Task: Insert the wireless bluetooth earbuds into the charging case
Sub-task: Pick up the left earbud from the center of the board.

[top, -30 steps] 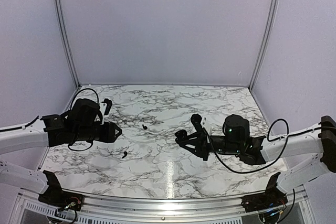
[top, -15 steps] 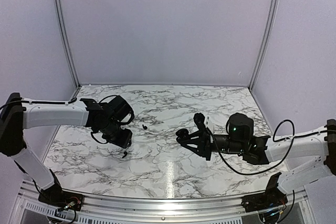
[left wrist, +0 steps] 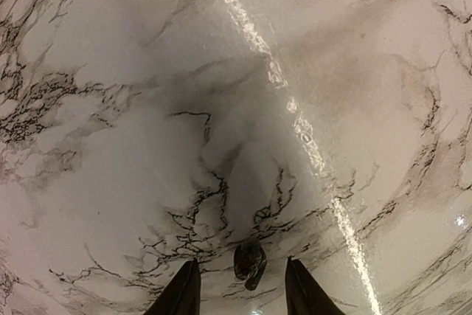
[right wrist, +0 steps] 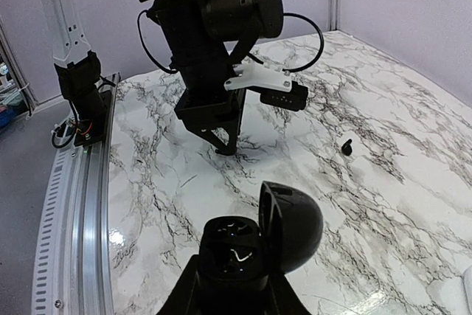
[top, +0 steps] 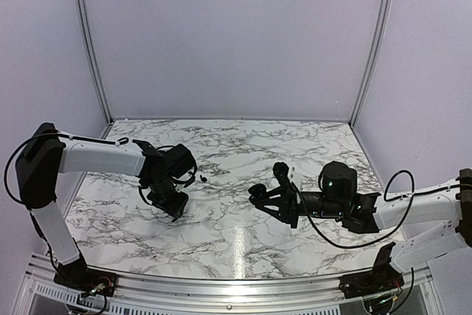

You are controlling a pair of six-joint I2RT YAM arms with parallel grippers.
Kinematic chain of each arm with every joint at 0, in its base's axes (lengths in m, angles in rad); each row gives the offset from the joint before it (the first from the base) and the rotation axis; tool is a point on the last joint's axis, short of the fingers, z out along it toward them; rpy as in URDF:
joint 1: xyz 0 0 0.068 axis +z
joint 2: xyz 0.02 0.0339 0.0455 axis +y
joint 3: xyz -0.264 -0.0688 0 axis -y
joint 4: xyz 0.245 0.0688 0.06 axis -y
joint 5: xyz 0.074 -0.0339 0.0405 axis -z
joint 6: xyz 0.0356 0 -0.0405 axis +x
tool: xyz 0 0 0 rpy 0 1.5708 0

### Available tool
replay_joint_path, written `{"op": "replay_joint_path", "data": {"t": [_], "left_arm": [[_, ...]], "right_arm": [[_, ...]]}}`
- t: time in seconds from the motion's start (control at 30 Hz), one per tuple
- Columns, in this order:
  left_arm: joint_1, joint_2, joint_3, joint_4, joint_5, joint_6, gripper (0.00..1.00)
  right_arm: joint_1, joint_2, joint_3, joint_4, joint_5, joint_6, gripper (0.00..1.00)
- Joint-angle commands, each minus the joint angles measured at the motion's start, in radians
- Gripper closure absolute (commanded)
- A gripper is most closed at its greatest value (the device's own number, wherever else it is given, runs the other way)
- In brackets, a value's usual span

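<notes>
Left arm has swung in from the table's left edge since a second ago, and the left gripper [left wrist: 241,269] now points down at the spot where one black earbud [left wrist: 249,262] was lying in the open. At the jaws, I see in the left wrist view two dark fingers [left wrist: 184,293] standing partly apart with that earbud between them, marble showing on either side of it, so nothing is gripped. The earbud lies on the marble table [left wrist: 147,108], and from the top view it is hidden under the gripper [top: 175,210]. On my other side the right gripper [right wrist: 234,294] is clamped on the black charging case [right wrist: 234,254], held well above the table with its hinged lid [right wrist: 293,228] flipped open to the right and the dark wells facing up. I can make out a pale mark inside the case but cannot tell what it is. Moving outward, a second black earbud [top: 202,178] sits alone on the marble just beyond the left gripper, between the two arms and nearer the left one; the right wrist camera picks it up too [right wrist: 346,145], well apart from the case. Across the table the right arm reaches in from the right, gripper [top: 267,198] aimed toward the left one, the two well apart. A metal rail [right wrist: 81,204] runs along the near table edge.
</notes>
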Motion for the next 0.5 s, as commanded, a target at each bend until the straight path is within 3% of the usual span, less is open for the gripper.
{"op": "replay_joint_path", "data": {"t": [0.0, 0.27, 0.47], "left_arm": [[0.007, 0.039, 0.034, -0.046, 0.026, 0.044, 0.62], [0.007, 0.066, 0.035, -0.056, 0.029, 0.063, 0.68], [0.007, 0.084, 0.048, -0.057, 0.025, 0.080, 0.79]], "right_arm": [[-0.004, -0.008, 0.000, 0.014, -0.010, -0.010, 1.00], [-0.004, 0.003, 0.003, 0.017, -0.011, -0.013, 1.00], [-0.004, 0.005, 0.010, 0.011, -0.013, -0.016, 1.00]]}}
